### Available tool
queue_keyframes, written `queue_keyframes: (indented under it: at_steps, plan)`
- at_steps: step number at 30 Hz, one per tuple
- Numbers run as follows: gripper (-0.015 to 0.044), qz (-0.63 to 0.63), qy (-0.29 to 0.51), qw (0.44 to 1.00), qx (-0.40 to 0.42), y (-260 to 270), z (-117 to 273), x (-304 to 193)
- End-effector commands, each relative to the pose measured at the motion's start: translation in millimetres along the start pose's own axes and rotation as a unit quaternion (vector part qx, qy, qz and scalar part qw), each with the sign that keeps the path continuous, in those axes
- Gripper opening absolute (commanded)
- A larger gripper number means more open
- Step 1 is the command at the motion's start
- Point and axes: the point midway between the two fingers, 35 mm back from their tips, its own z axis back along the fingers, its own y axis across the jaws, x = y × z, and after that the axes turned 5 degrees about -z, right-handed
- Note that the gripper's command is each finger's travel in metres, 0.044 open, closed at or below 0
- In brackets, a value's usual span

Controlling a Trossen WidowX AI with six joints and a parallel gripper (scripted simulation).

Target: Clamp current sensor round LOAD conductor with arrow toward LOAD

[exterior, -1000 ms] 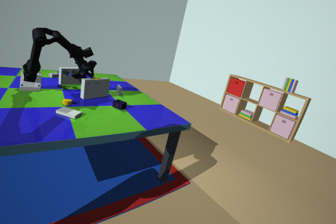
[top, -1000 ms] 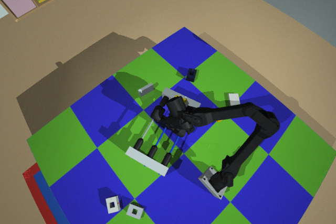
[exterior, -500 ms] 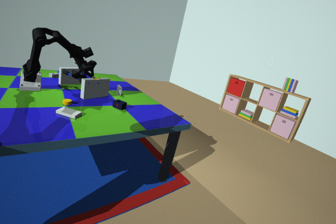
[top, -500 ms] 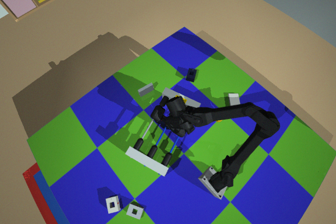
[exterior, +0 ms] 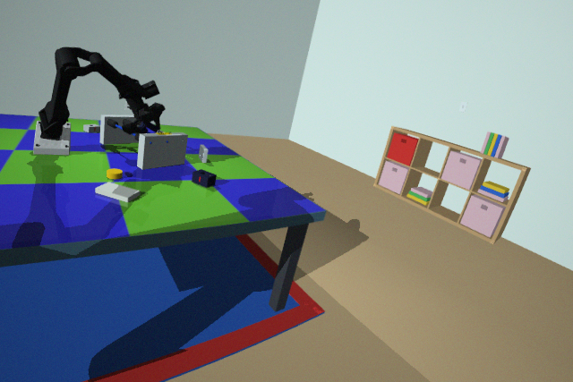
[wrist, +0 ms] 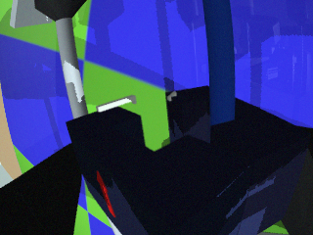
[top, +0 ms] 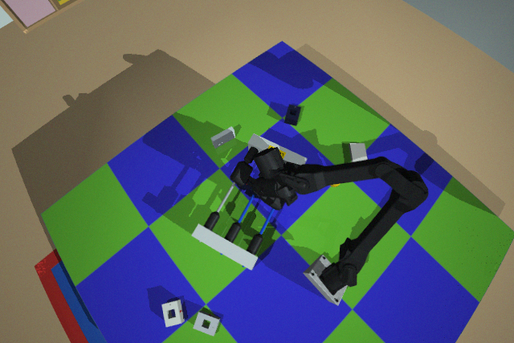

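Note:
My gripper [top: 260, 190] [exterior: 147, 124] [wrist: 155, 137] is shut on the dark split-core sensor [wrist: 122, 147], with a finger on either side. A red mark shows on its near side; the arrow cannot be made out. A green gap shows between its two upper parts, and small light latch pieces stand beside it. A blue conductor [wrist: 222, 59] runs down to the sensor's right part, where it is hidden. A grey conductor [top: 225, 198] [wrist: 68, 54] passes at the left. Another blue conductor [top: 267, 222] shows in the top view. The LOAD marker cannot be read.
Two pale end blocks [top: 224, 247] [exterior: 161, 151] bear the conductors. A dark block [top: 290, 121] [exterior: 208, 179], a white block [top: 358, 151] [exterior: 117, 191], a grey block [top: 224, 137] and a yellow disc [top: 335, 185] [exterior: 114, 174] stand around. Two white holed blocks lie near the front.

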Motion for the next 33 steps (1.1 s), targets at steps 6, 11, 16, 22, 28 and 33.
queue_keyframes:
  at_steps: [6,11,16,22,28,33]
  plan:
    - [0.0000,-0.002,0.001,1.000,0.008,3.9,0.9,-0.9]
    - [0.0000,-0.002,0.001,1.000,0.008,3.9,0.9,-0.9]
    - [0.0000,-0.002,0.001,1.000,0.008,3.9,0.9,-0.9]
    - [0.0000,-0.002,0.001,1.000,0.008,3.9,0.9,-0.9]
    - [0.0000,-0.002,0.001,1.000,0.008,3.9,0.9,-0.9]
    - [0.0000,-0.003,0.003,1.000,-0.023,1.3,-0.2,-1.2]
